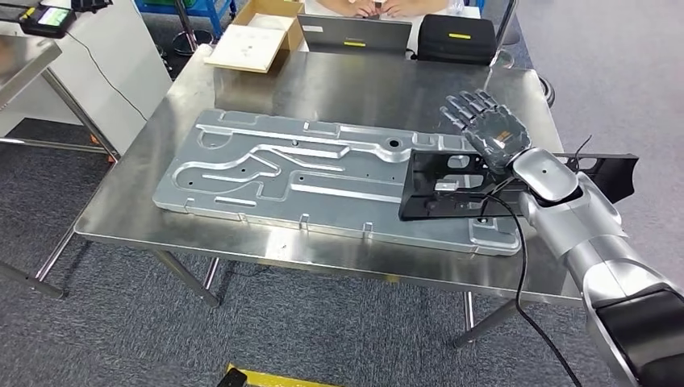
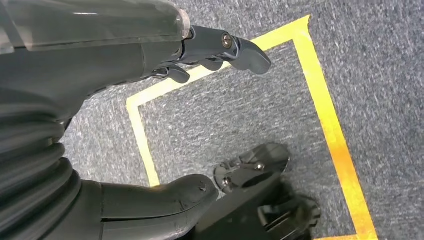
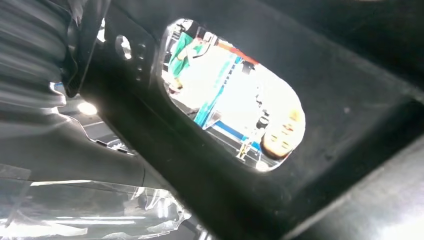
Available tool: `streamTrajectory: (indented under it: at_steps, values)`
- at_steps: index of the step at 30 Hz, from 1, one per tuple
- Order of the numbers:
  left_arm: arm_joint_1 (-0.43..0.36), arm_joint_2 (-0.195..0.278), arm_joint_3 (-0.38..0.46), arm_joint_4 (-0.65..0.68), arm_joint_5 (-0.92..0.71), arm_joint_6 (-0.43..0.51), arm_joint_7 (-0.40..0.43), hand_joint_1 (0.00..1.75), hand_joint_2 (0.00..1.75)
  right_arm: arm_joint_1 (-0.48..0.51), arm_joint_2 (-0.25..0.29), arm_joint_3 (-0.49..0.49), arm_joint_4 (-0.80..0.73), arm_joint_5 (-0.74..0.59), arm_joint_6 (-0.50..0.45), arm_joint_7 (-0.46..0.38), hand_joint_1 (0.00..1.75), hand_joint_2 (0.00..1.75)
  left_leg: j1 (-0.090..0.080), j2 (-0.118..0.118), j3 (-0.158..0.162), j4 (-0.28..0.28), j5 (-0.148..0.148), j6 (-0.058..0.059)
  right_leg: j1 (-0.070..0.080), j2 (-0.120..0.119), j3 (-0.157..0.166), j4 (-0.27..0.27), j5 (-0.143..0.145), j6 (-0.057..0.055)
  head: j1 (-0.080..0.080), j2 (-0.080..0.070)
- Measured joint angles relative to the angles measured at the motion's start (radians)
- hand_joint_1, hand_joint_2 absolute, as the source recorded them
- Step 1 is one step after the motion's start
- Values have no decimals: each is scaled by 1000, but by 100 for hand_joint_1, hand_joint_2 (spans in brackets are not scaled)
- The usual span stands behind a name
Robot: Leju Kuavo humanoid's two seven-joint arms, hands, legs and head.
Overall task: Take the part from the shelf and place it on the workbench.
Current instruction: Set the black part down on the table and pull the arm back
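One pass over views: found part (image 1: 421, 185) held up by right hand above right end of grey plate (image 1: 266, 169), with its right tip seeming to poke past bench's right edge. Judged task nearly done: part still up in right hand, not on any shelf.

Saw right hand (image 1: 488, 129) above part's far edge, fingers spread wide and straight. Could not tell if wrist or heel of hand touched part. Caught part (image 3: 325, 165) close up from right wrist, with oval cutout (image 3: 235, 95) through its dark wall.

Saw left hand (image 2: 90, 100) hanging low over carpet and yellow tape (image 2: 325, 115), fingers (image 2: 245, 50) apart from thumb, holding nothing.

Handling, as a guess: looked like rigid black moulded or cast frame, long and flat, openwork, probably light to middling for its length. Expected no flex and no fragility. Took matte finish as fair grip, though likely to slide on bare metal plate if nudged. Rated frame rails near middle, or rim of a cutout, as best hold; figured an end grip would let it tip. Flagged overhanging right tip as risk if bumped.

Noted, far side: box (image 1: 258, 36), laptop (image 1: 355, 34), black bag (image 1: 457, 36), a person's hands (image 1: 387, 6).
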Motion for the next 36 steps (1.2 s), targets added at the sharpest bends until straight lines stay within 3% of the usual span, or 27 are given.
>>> streamTrajectory:
  at_steps: [3,5,8,9,10,11,13,15,17,20,21,23,25,26,28,30,34,36]
  values:
    - [1,0,0,0,4,-2,0,0,175,7,-1,1,-2,-2,-5,-6,0,175,-2,0,4,-17,4,15,0,1,-2,-3,2,17,0,0]
    - [-2,0,0,0,4,-2,0,0,175,13,-3,1,-5,-3,-12,-8,0,175,1,1,7,-27,11,29,-3,1,-14,24,-21,27,0,0]
    - [-3,0,0,0,4,-2,0,0,175,20,-6,1,-7,-6,-22,-9,0,175,0,1,6,-30,15,38,-6,1,-94,198,-109,35,0,0]
    - [-3,0,0,0,4,-2,0,0,175,22,-6,2,-7,-6,-22,-8,0,175,-1,1,6,-30,14,39,-6,1,-121,251,-124,37,0,0]
    - [-3,0,0,0,4,-1,0,0,175,24,-7,2,-7,-2,-22,-4,0,175,-1,1,6,-29,13,39,-6,1,-133,273,-122,37,0,0]
    - [-3,0,0,0,5,2,0,0,175,24,-7,2,-7,10,-18,8,0,175,-1,1,7,-27,12,39,-6,1,-125,253,-99,36,0,0]
    - [-3,-1,0,0,8,14,1,0,175,13,-14,8,-1,76,-1,71,0,175,-2,-1,8,-24,10,38,-5,0,-61,120,-32,28,0,0]
    - [-3,-3,1,0,13,25,1,0,175,-12,-24,21,24,144,25,118,0,87,-5,-5,6,-22,8,31,0,-2,-11,13,5,19,0,0]
    - [-1,-3,1,0,16,29,0,0,175,-32,-31,29,55,109,60,67,0,0,-6,-7,4,-23,9,21,7,-1,-5,-5,7,12,0,0]
    - [0,-3,1,0,18,28,-2,0,175,-41,-25,19,74,-79,146,-62,0,0,-4,-3,0,-2,-11,3,1,-1,7,-23,14,-5,0,0]
    - [-1,-2,1,0,18,27,-3,0,175,-41,-17,10,78,-139,182,-84,0,0,-4,-2,-14,35,-34,-2,-2,-2,13,-29,16,-10,0,0]
    - [-3,-2,1,0,20,26,-4,0,175,-39,0,-10,86,-234,252,-102,0,0,-1,0,-70,158,-96,-9,-1,-4,16,-31,16,-16,-1,0]
    - [-2,-2,1,0,22,25,-4,0,175,-39,14,-29,94,-297,308,-107,0,0,1,0,-114,245,-119,-14,0,-4,17,-30,15,-17,-1,0]
    - [-1,-1,1,0,22,25,-5,0,175,-40,19,-37,98,-318,334,-106,0,0,2,1,-109,234,-101,-15,0,-4,19,-29,13,-16,-1,0]
    - [-2,1,1,0,24,25,-6,0,175,-43,26,-47,107,-345,394,-100,0,0,3,0,-54,114,-28,-12,0,-5,25,-26,7,-11,-1,0]
    - [-4,3,1,0,25,25,-7,0,175,-51,28,-50,122,-367,463,-97,0,0,1,-1,1,4,12,-5,5,-10,25,-20,0,-2,0,0]
    - [4,6,1,0,25,26,-9,0,175,-69,13,-53,159,-439,630,-111,0,0,0,-6,9,-25,15,13,8,-18,21,-14,-6,14,0,0]
    - [3,8,2,0,24,26,-9,0,175,-73,0,-53,167,-472,684,-119,0,0,3,-5,9,-30,18,26,5,-14,1,32,-39,23,0,0]
